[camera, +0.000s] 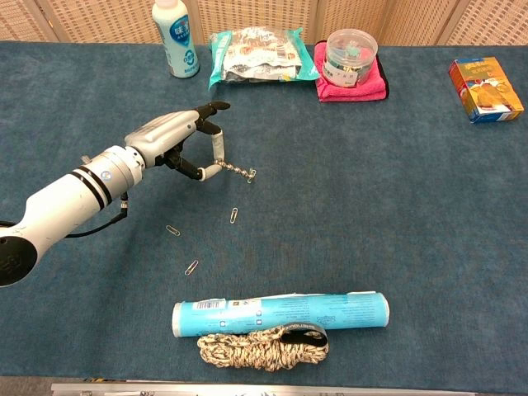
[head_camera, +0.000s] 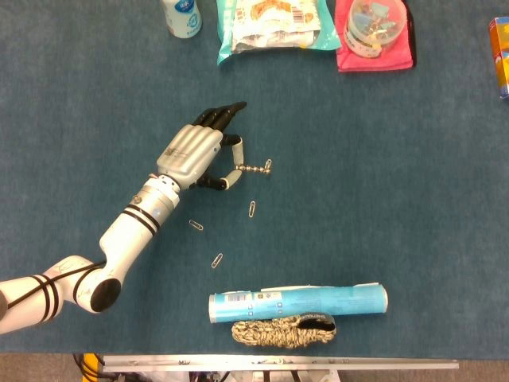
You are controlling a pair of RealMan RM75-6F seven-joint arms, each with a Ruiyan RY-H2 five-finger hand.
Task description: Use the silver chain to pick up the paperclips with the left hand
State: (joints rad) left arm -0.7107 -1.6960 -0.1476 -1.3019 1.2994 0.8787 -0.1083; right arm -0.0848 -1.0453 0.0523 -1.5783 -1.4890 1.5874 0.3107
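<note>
The silver chain (head_camera: 253, 168) is out flat over the blue table (head_camera: 382, 175), pinched at its near end between the thumb and a finger of the left hand (head_camera: 197, 151), the other dark fingertips (head_camera: 231, 109) stretched out toward one o'clock. Its free end sits right at a paperclip (head_camera: 268, 165), at three o'clock from the hand; the head view cannot settle whether they touch, but in the chest view chain (camera: 238, 171) and clip (camera: 252, 173) look to meet.

Three more paperclips lie loose on the table. One (head_camera: 253, 208) is at five o'clock from the hand, a second (head_camera: 196, 225) near six o'clock beside the forearm, a third (head_camera: 216, 260) further down again toward six.

Along the near edge, a blue roll (head_camera: 297, 302) lies on its side with a coil of speckled rope (head_camera: 283, 331) tucked against it at six o'clock.

Up at twelve o'clock, along the far edge: a white bottle (camera: 174, 37), a teal snack bag (camera: 252, 54), and a clear tub (camera: 351, 56) of coloured clips standing on a pink cloth (camera: 371, 84). Away at two o'clock, a small orange and blue box (camera: 485, 89) sits well apart.

The right hand is out of both views.
</note>
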